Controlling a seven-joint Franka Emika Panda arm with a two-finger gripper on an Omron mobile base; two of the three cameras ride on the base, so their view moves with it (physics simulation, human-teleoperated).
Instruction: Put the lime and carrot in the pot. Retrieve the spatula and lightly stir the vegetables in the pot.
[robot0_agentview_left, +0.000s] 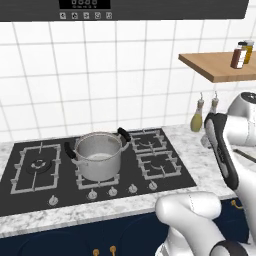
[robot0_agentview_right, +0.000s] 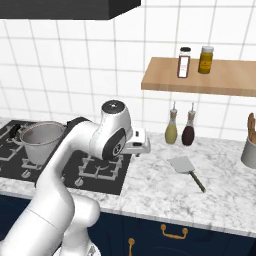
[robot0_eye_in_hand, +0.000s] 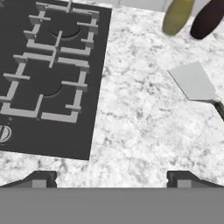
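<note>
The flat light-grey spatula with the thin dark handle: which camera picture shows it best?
The right base view: the flat light-grey spatula lies whole on the marble counter, blade and handle both showing. The hand view gives a closer blade, but the handle runs off the edge.

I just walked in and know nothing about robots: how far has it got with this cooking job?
Neither lime nor carrot lies on the counter, so they are probably already in the round shiny steel pot, though its contents are hard to make out. The open, empty claw hovers over the marble counter, near the flat light-grey spatula. Grabbing the spatula and stirring remain.
</note>
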